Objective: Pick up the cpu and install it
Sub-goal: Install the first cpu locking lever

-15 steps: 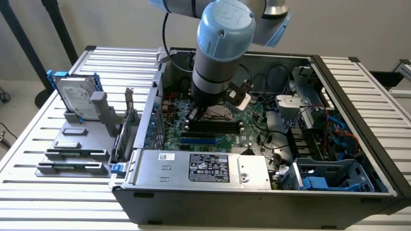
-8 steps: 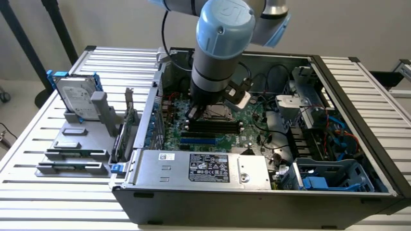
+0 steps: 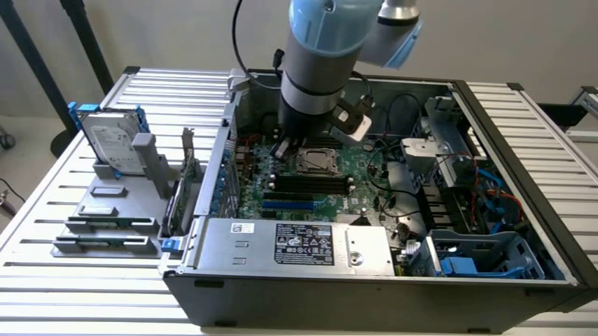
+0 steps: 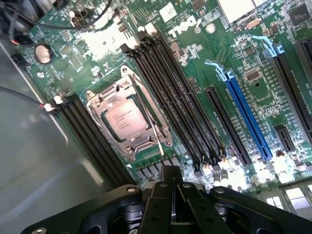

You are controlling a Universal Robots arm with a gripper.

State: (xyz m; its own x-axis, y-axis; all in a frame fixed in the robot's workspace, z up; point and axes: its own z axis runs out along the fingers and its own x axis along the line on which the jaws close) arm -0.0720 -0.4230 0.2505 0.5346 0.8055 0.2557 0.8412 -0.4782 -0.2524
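The cpu [image 4: 124, 118], a small square chip with a dull silver top, lies flat in its socket on the green motherboard [image 4: 195, 58], under the metal retention frame [image 4: 100, 105]. In the exterior view the cpu [image 3: 318, 162] sits mid-board inside the open computer case [image 3: 505, 133]. My gripper [image 4: 171, 178] hangs above the board a short way off the socket, its black fingers [image 4: 163, 183] pressed together with nothing between them. From outside, my gripper [image 3: 283, 148] hangs just to the exterior view's left of the socket.
Black memory slots [image 4: 180, 97] flank the socket, and a blue card slot [image 4: 243, 114] lies beyond. The power supply [image 3: 299, 241] fills the case front. Cables [image 3: 402, 112] and drive bays [image 3: 449, 147] crowd the exterior view's right. A hard drive in a blue frame [image 3: 112, 143] stands on the grey fixture [image 3: 108, 210] outside.
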